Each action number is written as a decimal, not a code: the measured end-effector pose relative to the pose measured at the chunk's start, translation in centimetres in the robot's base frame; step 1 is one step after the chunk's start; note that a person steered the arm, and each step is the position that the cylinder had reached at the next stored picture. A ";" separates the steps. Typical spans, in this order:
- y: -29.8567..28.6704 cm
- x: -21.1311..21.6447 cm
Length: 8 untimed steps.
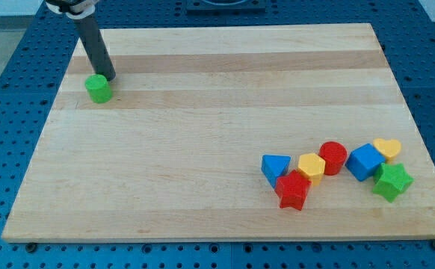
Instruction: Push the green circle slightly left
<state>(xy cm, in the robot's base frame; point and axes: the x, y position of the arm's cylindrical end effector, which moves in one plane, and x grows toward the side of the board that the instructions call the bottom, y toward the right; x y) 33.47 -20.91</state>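
Note:
The green circle (97,88) is a small round green block near the top left corner of the wooden board (202,134). My tip (108,77) is the lower end of a dark rod that slants down from the view's top left. It rests just above and right of the green circle, touching or nearly touching its upper right edge.
A cluster of blocks lies at the lower right: a blue triangle (275,166), a red star (293,190), a yellow hexagon (311,167), a red circle (333,157), a blue cube (365,161), a yellow heart (387,148) and a green star (392,181).

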 end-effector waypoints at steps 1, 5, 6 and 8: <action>1.1 1.5; 4.1 4.6; 4.1 5.8; 2.4 8.7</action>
<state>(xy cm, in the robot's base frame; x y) 42.15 -18.47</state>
